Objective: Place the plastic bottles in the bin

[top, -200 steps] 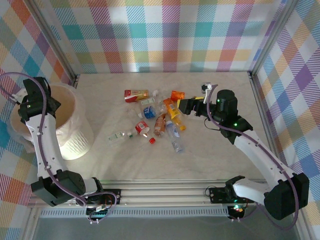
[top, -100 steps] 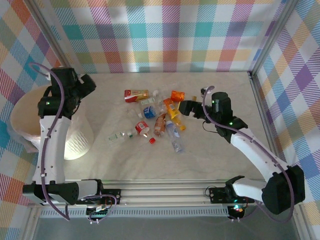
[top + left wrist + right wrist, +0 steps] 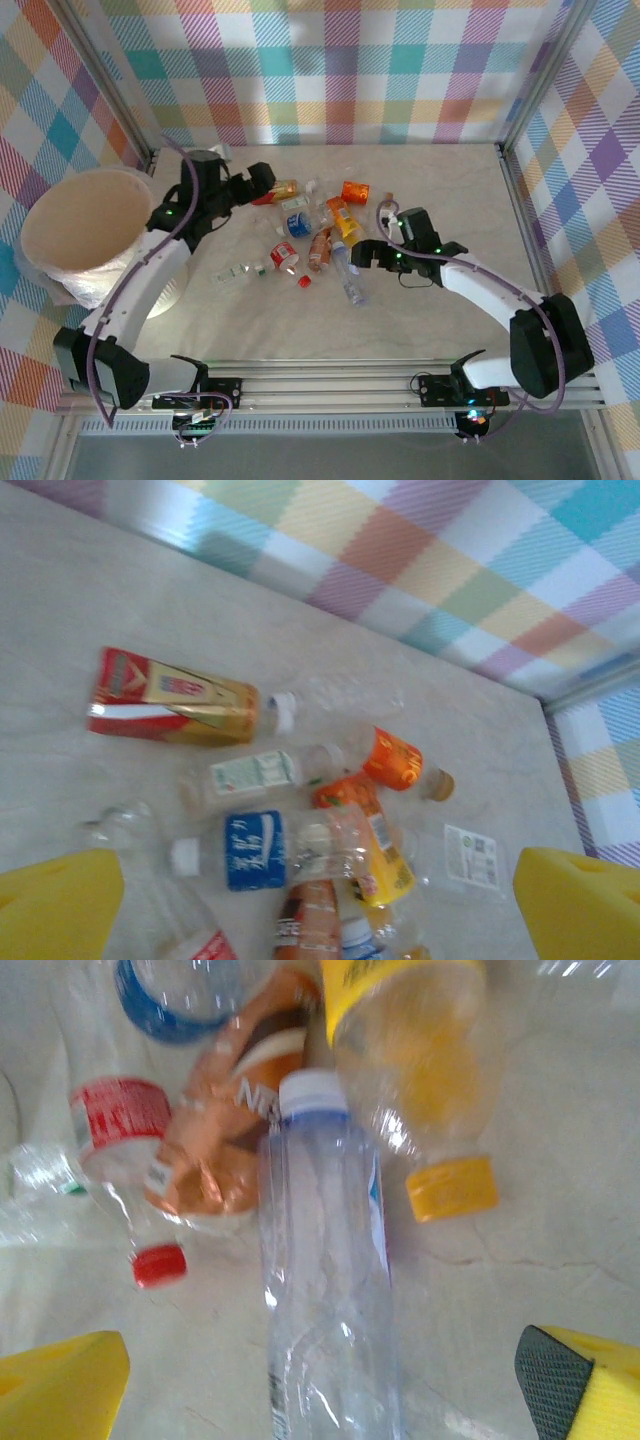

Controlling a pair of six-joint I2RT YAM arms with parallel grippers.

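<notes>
Risk: right gripper, wide & empty over the clear bottle in the plastic bottles heaped on the bench, well apart from the bin, may pinch touching neighbours too or squirt it out; left gripper wide, empty.

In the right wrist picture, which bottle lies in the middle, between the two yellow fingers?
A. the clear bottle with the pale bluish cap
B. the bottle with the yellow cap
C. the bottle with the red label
A: the clear bottle lies lengthwise in the gap of the open right gripper; the yellow-capped bottle lies beside it.
</notes>
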